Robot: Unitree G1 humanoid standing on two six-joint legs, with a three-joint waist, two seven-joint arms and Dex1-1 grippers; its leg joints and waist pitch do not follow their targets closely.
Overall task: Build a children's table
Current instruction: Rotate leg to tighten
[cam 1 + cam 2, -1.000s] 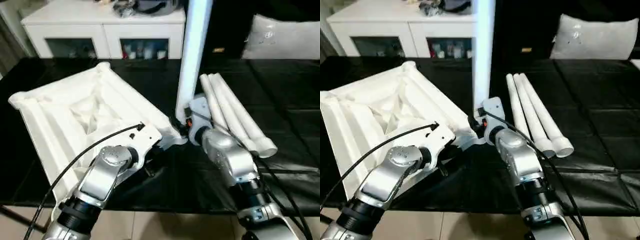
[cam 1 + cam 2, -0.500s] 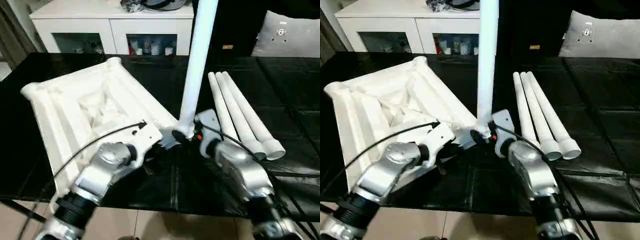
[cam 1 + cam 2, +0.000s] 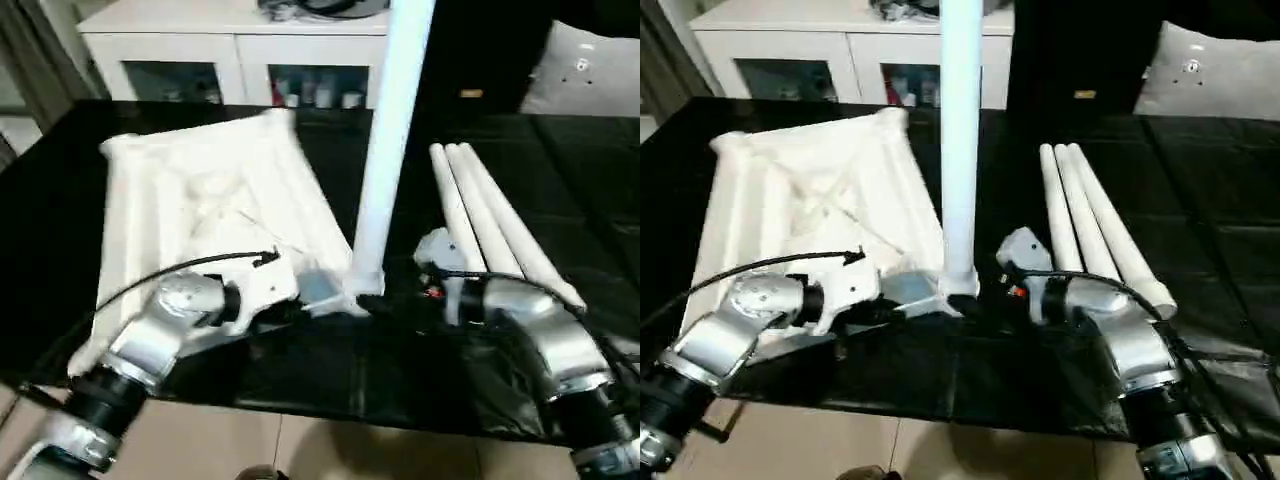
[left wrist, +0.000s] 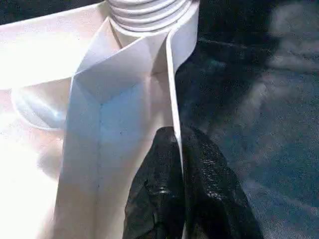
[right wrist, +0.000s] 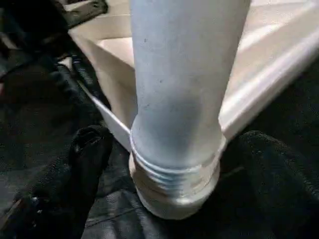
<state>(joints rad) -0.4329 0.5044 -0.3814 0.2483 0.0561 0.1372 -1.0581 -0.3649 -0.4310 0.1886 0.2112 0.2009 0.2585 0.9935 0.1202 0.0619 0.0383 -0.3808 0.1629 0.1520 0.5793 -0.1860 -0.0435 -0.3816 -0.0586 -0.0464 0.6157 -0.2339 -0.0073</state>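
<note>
The tabletop point(image 3: 200, 200) lies underside up on the black bench point(image 3: 560, 130). The left end effector point(image 4: 180, 164) pinches its near rim. One leg point(image 3: 390, 130) stands in the near corner socket, the right end effector point(image 5: 164, 164) spread wide around its base. Three legs point(image 3: 490, 215) lie right.

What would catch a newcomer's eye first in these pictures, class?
A white leg stands upright in the near corner socket of the upturned table top on the black surface. The left gripper is shut on the top's rim beside that socket, and the right gripper sits open around the leg's threaded base. Three more legs lie side by side to the right.
</note>
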